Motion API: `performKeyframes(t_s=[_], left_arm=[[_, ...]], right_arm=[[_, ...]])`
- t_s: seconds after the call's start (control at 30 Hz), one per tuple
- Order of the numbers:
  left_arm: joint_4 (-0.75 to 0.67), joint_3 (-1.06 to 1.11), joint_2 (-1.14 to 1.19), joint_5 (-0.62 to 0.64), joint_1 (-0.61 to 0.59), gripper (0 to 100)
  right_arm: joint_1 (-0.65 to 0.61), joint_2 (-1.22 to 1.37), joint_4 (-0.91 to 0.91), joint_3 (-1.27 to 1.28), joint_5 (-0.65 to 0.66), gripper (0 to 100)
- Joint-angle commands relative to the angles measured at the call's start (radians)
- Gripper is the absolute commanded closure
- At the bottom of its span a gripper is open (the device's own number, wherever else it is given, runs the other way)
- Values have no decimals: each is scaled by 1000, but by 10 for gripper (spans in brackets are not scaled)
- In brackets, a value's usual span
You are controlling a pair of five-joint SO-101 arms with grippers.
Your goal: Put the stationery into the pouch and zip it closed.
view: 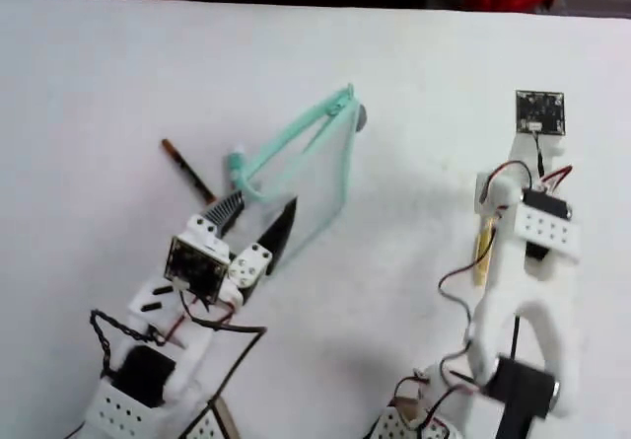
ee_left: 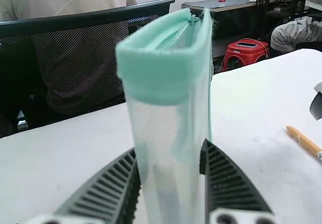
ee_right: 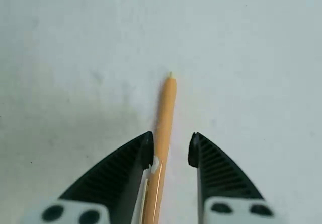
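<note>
The left gripper (ee_left: 169, 152) is clenched on the clear plastic pouch with mint-green zip trim (ee_left: 165, 78), tipped up from the white table (view: 414, 54); the thin film could slip or fold shut. The right gripper (ee_right: 171, 139) straddles, released, an orange pen (ee_right: 166, 103) lying on the table against one finger; closing off-centre might roll it. A dark brown pen (view: 187, 175) lies beside the pouch, unobstructed.

A: Pouch (ee_left: 166, 148)?
B: Smooth translucent plastic; the mint trim is fuzzy cloth.
A: Pen (ee_right: 165, 113), fingers (ee_left: 108, 196)?
B: Smooth orange plastic; black ribbed matt plastic. Table (view: 99, 84): white, matt.
</note>
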Motion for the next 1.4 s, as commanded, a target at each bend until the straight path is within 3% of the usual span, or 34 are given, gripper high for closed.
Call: performKeyframes(t_s=[0.0,0.53,1.03,1.2,1.37], left_arm=[[-15,-6,-7,3,-1,823],[-17,-6,-7,2,-1,823],[-17,-6,-7,2,-1,823],[-17,-6,-7,2,-1,823],[-17,-6,-7,2,-1,823]], right_arm=[[30,127,-10,-141,-37,875],[28,509,-10,-381,-35,875],[-22,535,-10,-384,-29,877],[-21,535,-10,-384,-28,955],[-21,535,-10,-384,-28,967]])
